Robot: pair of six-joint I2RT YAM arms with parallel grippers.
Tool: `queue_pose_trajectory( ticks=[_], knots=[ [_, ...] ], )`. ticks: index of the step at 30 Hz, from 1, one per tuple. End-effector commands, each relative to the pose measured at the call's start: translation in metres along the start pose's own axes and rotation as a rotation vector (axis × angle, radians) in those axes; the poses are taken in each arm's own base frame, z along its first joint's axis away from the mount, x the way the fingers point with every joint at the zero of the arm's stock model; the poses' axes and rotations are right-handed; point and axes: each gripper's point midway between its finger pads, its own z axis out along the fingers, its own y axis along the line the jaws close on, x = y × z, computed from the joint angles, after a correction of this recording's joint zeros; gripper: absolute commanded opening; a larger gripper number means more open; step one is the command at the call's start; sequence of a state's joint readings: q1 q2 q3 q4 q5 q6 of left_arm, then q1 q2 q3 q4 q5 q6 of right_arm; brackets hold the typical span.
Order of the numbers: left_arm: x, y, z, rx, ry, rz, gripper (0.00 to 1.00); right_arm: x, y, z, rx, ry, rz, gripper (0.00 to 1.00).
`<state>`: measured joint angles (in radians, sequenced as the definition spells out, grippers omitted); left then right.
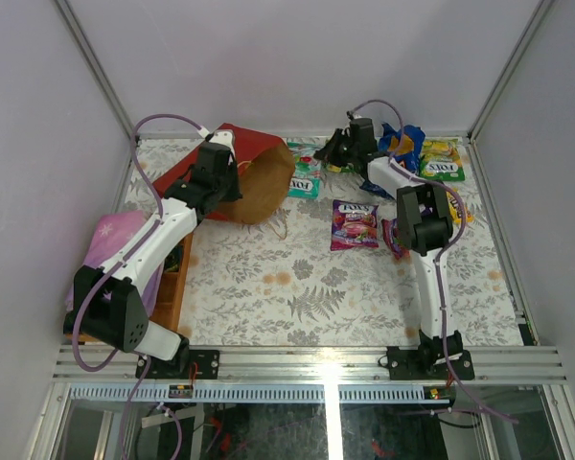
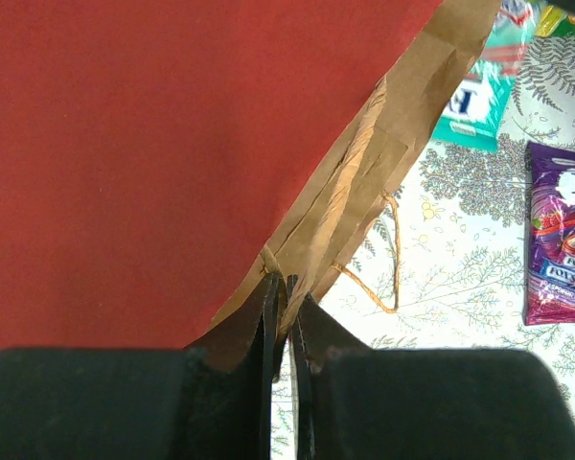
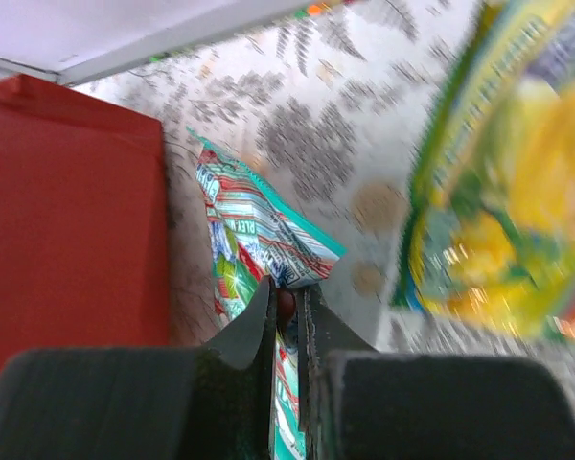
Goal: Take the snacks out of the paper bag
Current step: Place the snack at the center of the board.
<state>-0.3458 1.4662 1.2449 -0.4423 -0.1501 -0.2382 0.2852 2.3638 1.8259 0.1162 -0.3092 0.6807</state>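
**Unpacking, late stage.** Left fingers (image 2: 265, 326) are clenched on a kraft handle of the red paper bag (image 1: 232, 165), which lies on its side at the far left of the tabletop (image 1: 297, 287). Right fingers (image 3: 257, 331) grasp a teal packet (image 3: 259, 230) just outside the bag's mouth. A purple packet (image 1: 355, 225), a green-yellow packet (image 1: 443, 161) and a blue chip bag (image 1: 402, 142) lie out of the bag. Whether any snacks are left inside cannot be told.

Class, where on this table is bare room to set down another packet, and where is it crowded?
Bare: the near half of the table, between wooden tray and right arm, short of the purple packet. Crowded: far edge, from paper bag to green-yellow packet.
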Motion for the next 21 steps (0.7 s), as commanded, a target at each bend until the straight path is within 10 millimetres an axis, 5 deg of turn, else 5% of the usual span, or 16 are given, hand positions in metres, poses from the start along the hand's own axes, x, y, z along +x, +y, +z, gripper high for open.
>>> queue_pose_trajectory(
  ticks=[1, 3, 5, 7, 13, 21],
  knots=[
    [-0.019, 0.001, -0.006, -0.001, -0.05, -0.002, 0.07, -0.025, 0.053, 0.014, -0.198, 0.027, -0.086, 0.09],
    [-0.018, 0.003, -0.006, -0.008, -0.05, 0.001, 0.07, -0.032, 0.054, 0.012, -0.189, 0.019, -0.116, 0.32],
    [-0.019, 0.004, -0.007, -0.016, -0.055, 0.003, 0.07, -0.038, 0.054, 0.003, -0.167, -0.022, -0.151, 0.64],
    [-0.018, 0.005, -0.007, -0.021, -0.055, 0.002, 0.07, -0.041, 0.05, -0.009, -0.128, -0.057, -0.183, 0.83],
    [-0.017, 0.0, -0.003, 0.0, -0.041, 0.0, 0.07, -0.028, 0.039, -0.045, -0.027, -0.074, -0.215, 0.87],
    [-0.016, 0.001, -0.002, 0.002, -0.036, -0.002, 0.07, 0.054, 0.039, -0.046, 0.02, 0.048, -0.156, 0.75]
  ],
)
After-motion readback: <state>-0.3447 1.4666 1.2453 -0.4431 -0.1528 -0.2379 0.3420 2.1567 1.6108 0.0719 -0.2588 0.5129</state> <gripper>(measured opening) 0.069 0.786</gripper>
